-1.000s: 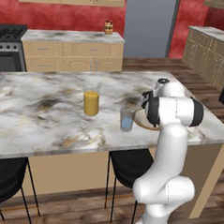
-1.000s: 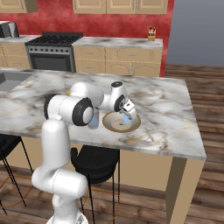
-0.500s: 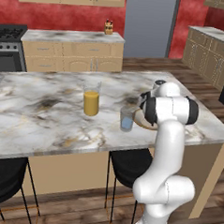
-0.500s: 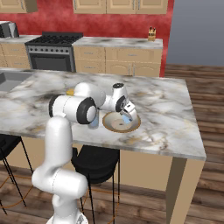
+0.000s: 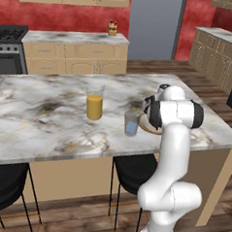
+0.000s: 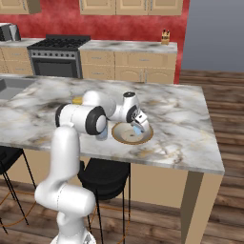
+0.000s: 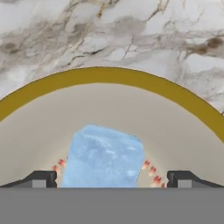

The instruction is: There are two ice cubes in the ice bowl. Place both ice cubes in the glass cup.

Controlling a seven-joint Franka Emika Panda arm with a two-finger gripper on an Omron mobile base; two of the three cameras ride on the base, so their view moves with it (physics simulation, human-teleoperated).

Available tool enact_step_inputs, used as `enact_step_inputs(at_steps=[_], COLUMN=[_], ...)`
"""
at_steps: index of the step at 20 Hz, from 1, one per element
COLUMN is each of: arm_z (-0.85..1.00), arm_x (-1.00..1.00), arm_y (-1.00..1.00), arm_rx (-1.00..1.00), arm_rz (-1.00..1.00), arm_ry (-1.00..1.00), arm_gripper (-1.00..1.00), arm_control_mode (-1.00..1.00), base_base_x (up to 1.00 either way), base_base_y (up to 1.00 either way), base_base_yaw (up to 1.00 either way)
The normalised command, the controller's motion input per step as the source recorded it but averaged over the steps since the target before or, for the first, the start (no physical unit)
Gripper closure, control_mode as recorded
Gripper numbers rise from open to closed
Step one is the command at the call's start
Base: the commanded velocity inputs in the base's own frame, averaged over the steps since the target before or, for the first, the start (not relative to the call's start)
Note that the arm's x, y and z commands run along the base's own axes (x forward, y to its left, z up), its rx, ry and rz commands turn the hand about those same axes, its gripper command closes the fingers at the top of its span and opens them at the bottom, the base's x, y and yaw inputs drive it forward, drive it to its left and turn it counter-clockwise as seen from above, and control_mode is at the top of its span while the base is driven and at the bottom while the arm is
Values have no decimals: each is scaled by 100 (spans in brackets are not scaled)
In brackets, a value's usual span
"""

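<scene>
The tan ice bowl (image 7: pixel 109 75) spreads across the hand view, and one pale-blue ice cube (image 7: pixel 105 158) lies on its pale inside. My gripper (image 7: pixel 111 178) is open, with the cube between its two fingertips (image 7: pixel 41 178). Seen from the right base, the gripper (image 6: pixel 141 126) points down into the bowl (image 6: pixel 125 138), the cube (image 6: pixel 137 129) just at its tip. The short glass cup (image 5: pixel 131 123) stands left of the bowl (image 5: pixel 147 127) and holds a pale-blue block in its lower half. My arm hides most of the bowl in the left base view.
A taller glass of orange juice (image 5: pixel 94 103) stands left of the cup on the marble island (image 5: pixel 45 118). The island's front edge is close to the bowl. Black stools (image 5: pixel 134 172) sit under it. A stove (image 6: pixel 57 57) and cabinets line the back wall.
The hand has sunk a little lower into the bowl, closer to the cube. The cup, the juice glass and the bowl have stayed put.
</scene>
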Motion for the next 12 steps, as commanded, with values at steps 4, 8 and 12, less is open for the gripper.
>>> enact_step_inputs(at_steps=[4, 8, 12], arm_z=[-14, -4, 20], arm_x=[12, 10, -17], arm_y=[0, 0, 1], arm_rx=[0, 0, 1], arm_rz=[0, 0, 0], arm_ry=[0, 0, 0], arm_gripper=[-100, 100, 100], arm_control_mode=[-100, -100, -100], base_base_x=[0, 0, 0], base_base_y=[0, 0, 0], base_base_yaw=[0, 0, 0])
